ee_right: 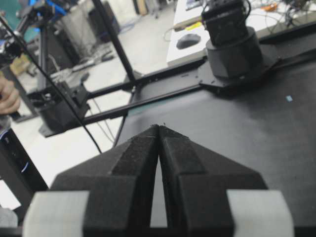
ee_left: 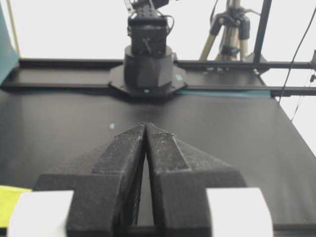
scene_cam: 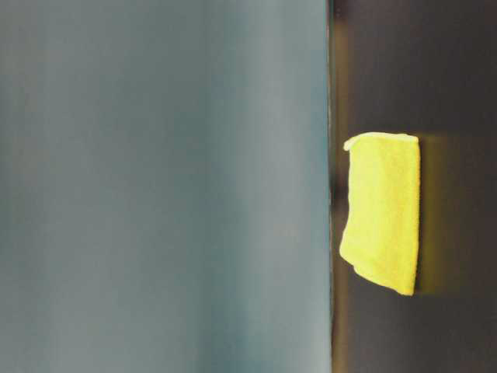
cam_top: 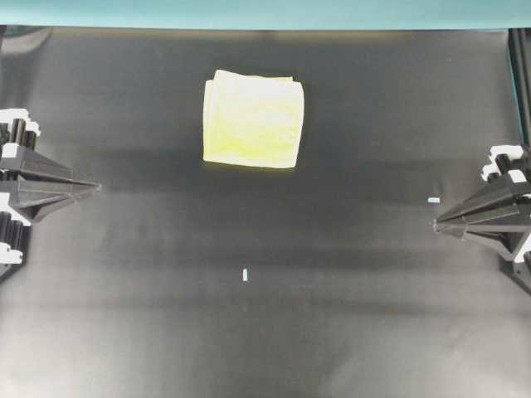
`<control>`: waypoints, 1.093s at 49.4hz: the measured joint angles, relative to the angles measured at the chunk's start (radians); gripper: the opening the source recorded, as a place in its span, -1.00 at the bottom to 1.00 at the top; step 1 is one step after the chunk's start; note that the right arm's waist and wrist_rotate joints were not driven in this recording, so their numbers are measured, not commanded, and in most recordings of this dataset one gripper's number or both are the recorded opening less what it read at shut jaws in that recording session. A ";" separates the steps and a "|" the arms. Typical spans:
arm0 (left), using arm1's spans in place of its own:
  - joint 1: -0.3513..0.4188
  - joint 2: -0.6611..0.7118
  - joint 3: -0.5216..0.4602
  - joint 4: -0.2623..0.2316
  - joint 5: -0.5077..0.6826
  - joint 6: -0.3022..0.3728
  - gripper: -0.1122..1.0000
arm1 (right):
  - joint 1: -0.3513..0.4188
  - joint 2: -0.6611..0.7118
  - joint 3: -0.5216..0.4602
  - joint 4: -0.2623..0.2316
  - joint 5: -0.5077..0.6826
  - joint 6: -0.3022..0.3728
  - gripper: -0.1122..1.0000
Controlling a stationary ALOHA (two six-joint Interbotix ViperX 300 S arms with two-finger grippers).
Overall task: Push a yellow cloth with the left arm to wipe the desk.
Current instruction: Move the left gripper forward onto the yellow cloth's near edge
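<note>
Lying between the two arms, bare black worktop [cam_top: 124, 274] carried only two tiny white marks [cam_top: 246, 274], and nothing stood between the left tool [cam_top: 98, 187] and the cloth [cam_top: 253, 119]. Folded roughly square, pale yellow with brighter edges, the cloth lay flat near the teal strip [cam_top: 265, 12], well apart from both tools. Left and right tool [cam_top: 435, 223] were each closed, empty.
</note>
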 measured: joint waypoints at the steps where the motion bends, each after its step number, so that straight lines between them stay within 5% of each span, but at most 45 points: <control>1: 0.002 0.000 0.000 -0.002 0.000 -0.002 -0.69 | 0.000 0.000 0.000 0.002 -0.002 -0.002 -0.74; 15: 0.040 0.195 -0.043 0.037 -0.011 -0.003 -0.80 | 0.000 0.005 0.003 0.002 0.026 0.000 -0.80; 36: 0.284 0.580 -0.163 0.037 -0.129 -0.017 -0.75 | 0.000 0.005 0.003 0.000 0.037 0.000 -0.80; 41: 0.302 0.683 -0.206 0.038 -0.164 -0.017 -0.49 | 0.000 0.005 0.003 0.000 0.043 -0.002 -0.80; 54: 0.364 0.956 -0.376 0.038 -0.176 -0.018 0.74 | 0.000 0.005 0.005 0.002 0.044 -0.002 -0.80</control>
